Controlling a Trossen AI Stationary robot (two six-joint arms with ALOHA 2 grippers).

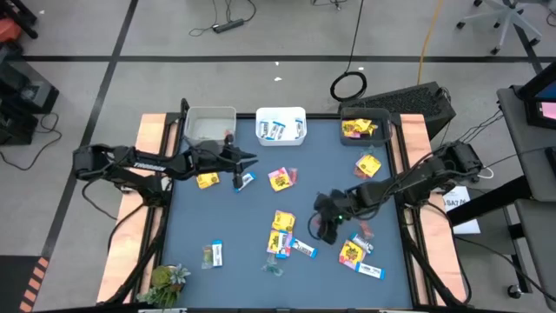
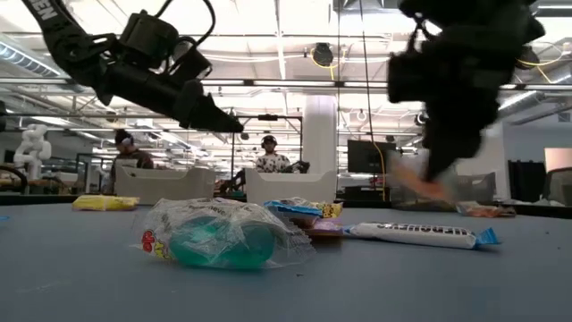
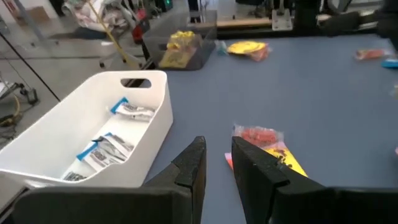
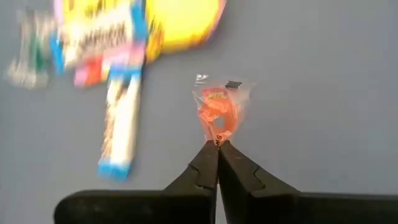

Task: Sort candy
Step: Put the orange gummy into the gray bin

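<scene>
Open workshop beyond, ceiling lights overhead, two people seated far back; up front a blue counter (image 1: 234,222) strewn with candy. Along its far edge three bins: grey bin (image 1: 209,125), white bin (image 1: 281,124) loaded with blue-and-white bars, dark bin (image 1: 365,127) with yellow packets. Scattered over the counter: yellow packets (image 1: 282,221) near the middle, another yellow packet (image 1: 207,180) just beside the left arm, blue-and-white bars (image 1: 303,249) toward the near right, a clear-greenish piece (image 2: 214,234) closest to the low camera. Green leafy thing (image 1: 167,279) at the near left corner.

Left gripper (image 3: 216,157) raised above the counter just in front of the white bin, jaws set narrow with a slim gap, nothing seen between them; beyond its tips a red-and-yellow packet (image 3: 264,144) flat on the counter.

Right gripper (image 4: 217,148) over the right-centre of the counter, jaws pressed together on the tail of a small orange-red wrapped sweet (image 4: 219,109); sweet hanging off the tips, blue counter behind it, a blue-and-white bar (image 4: 120,127) and yellow packet (image 4: 180,22) lying off to one side.
</scene>
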